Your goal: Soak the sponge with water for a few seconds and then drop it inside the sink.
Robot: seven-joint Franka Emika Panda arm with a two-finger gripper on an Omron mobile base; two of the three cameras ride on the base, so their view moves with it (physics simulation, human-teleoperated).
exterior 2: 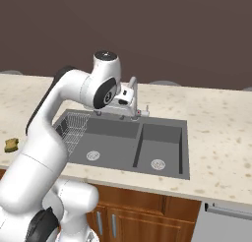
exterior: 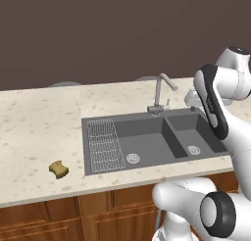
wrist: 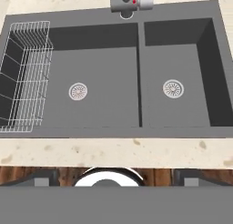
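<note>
The sponge [exterior: 59, 169] is a small mustard-yellow block lying on the counter left of the sink [exterior: 147, 137]; it also appears at the far left edge of the right base view [exterior 2: 11, 144]. My gripper [wrist: 116, 178] hangs high above the sink's front rim, looking down into both basins [wrist: 104, 73]. Its fingertips [wrist: 43, 177] stand wide apart, open and holding nothing. The sponge lies far to the gripper's left. The grey faucet [exterior: 161, 90] rises behind the basins, and the water is out of view.
A wire drainboard rack [wrist: 25, 73] fills the left end of the sink. Each basin has a round drain [wrist: 78, 91]. Speckled beige counter [exterior: 39, 127] runs to both sides, with wooden cabinets [exterior: 59, 220] below. My arm's forearm [exterior: 213, 105] leans toward the sink.
</note>
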